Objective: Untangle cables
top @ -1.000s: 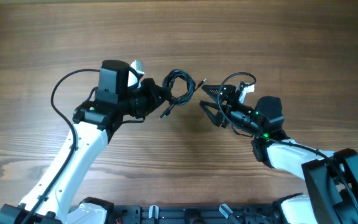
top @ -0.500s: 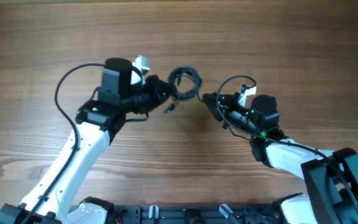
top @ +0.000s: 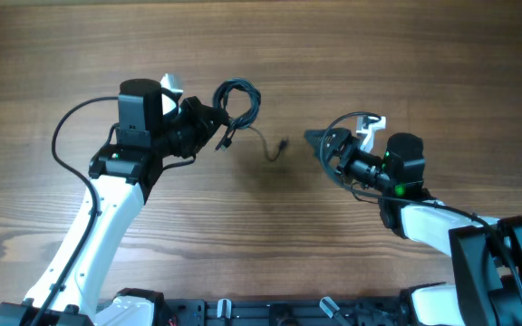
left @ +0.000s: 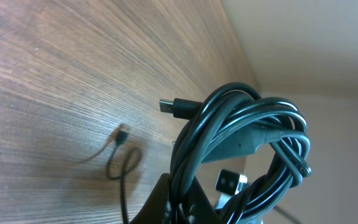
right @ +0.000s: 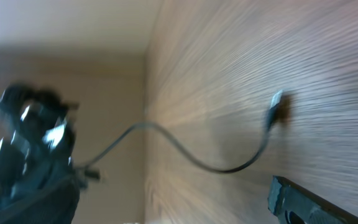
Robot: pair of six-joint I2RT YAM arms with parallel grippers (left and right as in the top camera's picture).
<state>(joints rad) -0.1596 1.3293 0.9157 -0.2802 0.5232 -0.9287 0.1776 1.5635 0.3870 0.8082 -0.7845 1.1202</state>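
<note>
The cables are a black knotted coil [top: 237, 98] held up off the wooden table [top: 261, 235]. My left gripper [top: 214, 127] is shut on the coil's lower part, which fills the left wrist view [left: 247, 137]. One thin loose strand trails from the coil to a small plug end [top: 281, 145] on the table, also visible in the left wrist view [left: 120, 135] and the right wrist view [right: 276, 102]. My right gripper [top: 319, 149] is open and empty, just right of that plug end. Both of its fingers [right: 303, 202] show in the right wrist view.
The thicker black arm wires loop beside the left arm [top: 66, 136] and above the right wrist [top: 352, 118]. Bare wood surrounds both arms. The robot bases sit along the front edge [top: 270, 312].
The left gripper has pulled the coil left and slightly back. The right gripper has let go of the strand and drawn off to the right. The plug end now lies on the table.
</note>
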